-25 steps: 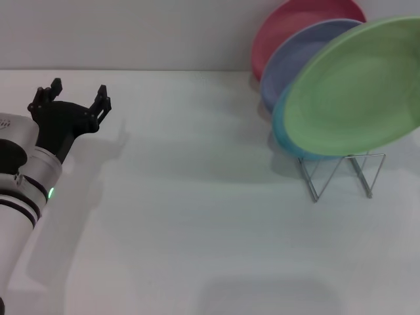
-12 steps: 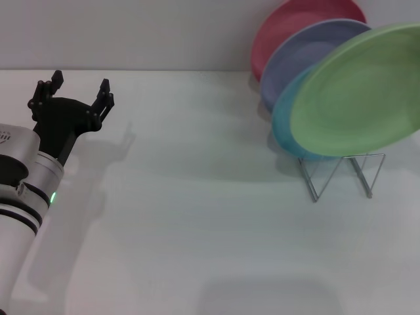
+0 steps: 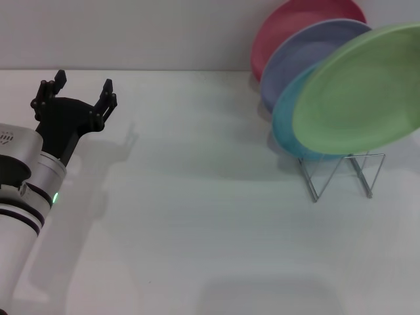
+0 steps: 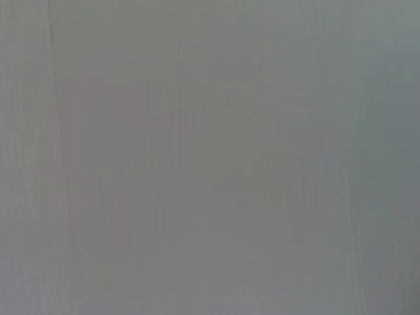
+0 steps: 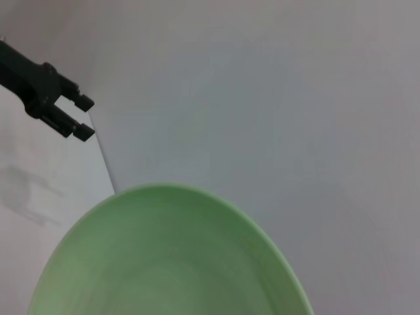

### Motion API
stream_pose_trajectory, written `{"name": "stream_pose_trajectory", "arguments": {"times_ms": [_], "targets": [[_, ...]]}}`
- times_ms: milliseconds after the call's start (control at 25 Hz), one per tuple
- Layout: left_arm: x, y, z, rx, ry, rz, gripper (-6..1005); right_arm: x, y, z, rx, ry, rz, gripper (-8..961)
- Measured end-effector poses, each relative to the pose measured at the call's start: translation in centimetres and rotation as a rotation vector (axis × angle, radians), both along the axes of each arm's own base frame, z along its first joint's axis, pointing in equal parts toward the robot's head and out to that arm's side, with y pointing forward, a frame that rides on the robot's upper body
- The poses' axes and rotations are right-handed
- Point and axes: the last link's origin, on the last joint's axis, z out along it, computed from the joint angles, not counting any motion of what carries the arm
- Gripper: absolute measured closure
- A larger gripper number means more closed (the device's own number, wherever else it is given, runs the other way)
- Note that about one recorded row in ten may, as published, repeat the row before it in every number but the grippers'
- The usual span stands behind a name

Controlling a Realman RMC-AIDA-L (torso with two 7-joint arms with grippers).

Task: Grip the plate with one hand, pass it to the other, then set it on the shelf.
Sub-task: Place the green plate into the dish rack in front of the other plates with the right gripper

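The left gripper point(image 3: 83, 88) hovers over the white surface point(image 3: 197, 216), fingers spread wide and empty, arm angled up toward the wall. The green plate point(image 3: 357, 98) tilts above the shelf point(image 3: 341, 172), probably held by the unseen right gripper.

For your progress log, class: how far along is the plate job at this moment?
Done: the handover looks finished, since the left gripper is open and empty over the table's left side. In hand: the green plate hangs tilted above the wire shelf, the right gripper out of view. Left: slotting it in and releasing.
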Motion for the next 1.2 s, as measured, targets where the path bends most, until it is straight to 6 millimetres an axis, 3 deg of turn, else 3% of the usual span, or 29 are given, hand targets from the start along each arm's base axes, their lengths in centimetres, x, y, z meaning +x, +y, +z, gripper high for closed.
{"name": "stream_pose_trajectory", "arguments": {"times_ms": [480, 1200], "targets": [[0.2, 0.1, -0.2, -0.007, 0.006, -0.008, 179, 0.4, 0.1, 0.1, 0.011, -0.03, -0.016, 911], [0.5, 0.1, -0.5, -0.018, 0.008, -0.02, 179, 3.4, 0.7, -1.3, 0.017, -0.018, -0.104, 913]]}}
